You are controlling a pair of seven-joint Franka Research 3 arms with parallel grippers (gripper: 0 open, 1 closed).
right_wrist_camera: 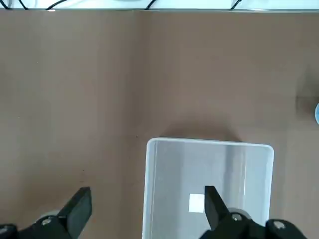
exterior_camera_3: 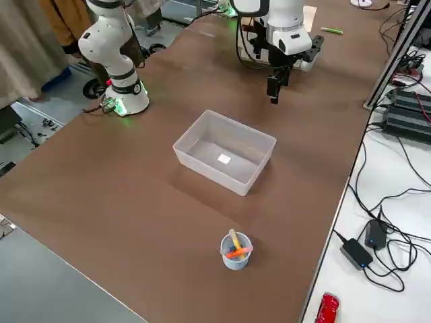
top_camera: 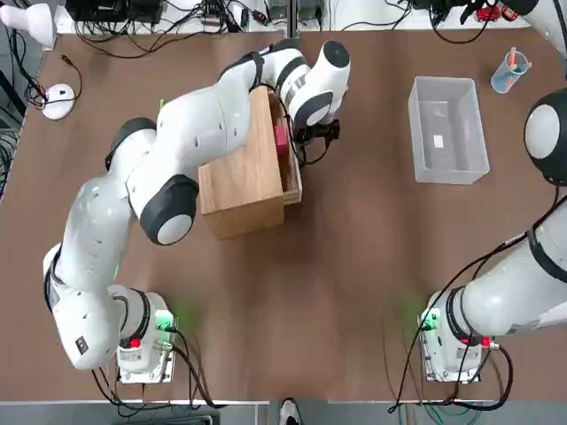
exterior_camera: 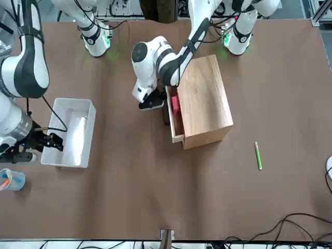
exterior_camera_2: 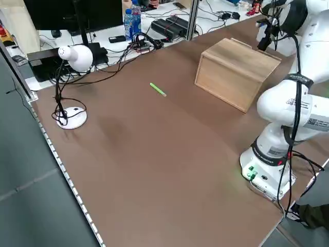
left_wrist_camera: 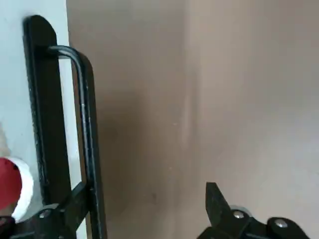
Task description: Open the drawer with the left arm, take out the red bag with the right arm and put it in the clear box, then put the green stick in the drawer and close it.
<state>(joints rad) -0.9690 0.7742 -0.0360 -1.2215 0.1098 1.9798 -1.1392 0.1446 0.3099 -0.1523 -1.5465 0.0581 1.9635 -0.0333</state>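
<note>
Drawer (exterior_camera: 175, 120) ajar | red bag (exterior_camera: 175, 105) half-hidden | left end effector (exterior_camera: 151, 104) wide | right end effector (right_wrist_camera: 144, 209) wide

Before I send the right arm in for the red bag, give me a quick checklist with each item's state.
1. Drawer pulled out: ok, partly open.
2. Red bag visible in the drawer: ok.
3. Left tool released from the handle: not ok, open, but a finger is still hooked in it.
4. Approach path clear of the left arm: not ok, its wrist hangs beside the opening.
5. Right tool open: ok, above the clear box.
6. Clear box empty: ok.
</note>
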